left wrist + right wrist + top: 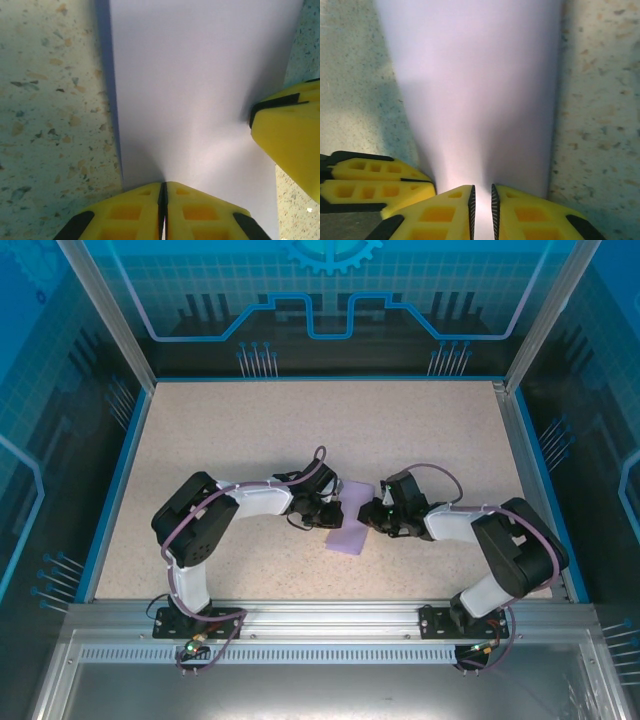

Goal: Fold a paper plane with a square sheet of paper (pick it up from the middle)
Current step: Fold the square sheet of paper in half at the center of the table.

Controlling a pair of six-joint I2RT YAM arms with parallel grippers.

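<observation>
Now | left arm, right arm elbows out, wrists facing | left jaws clamped on sheet, right jaws closing on it

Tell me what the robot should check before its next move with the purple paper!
1. The left gripper pinches the square sheet of paper: ok, jaws closed on its edge.
2. The right gripper pinches it too: cannot tell, a thin slit shows between its jaws.
3. Grippers not bumping each other: cannot tell, they sit very close together.
4. Paper without rips: ok, it looks smooth.
5. Paper over the table, away from its edges: ok.
</observation>
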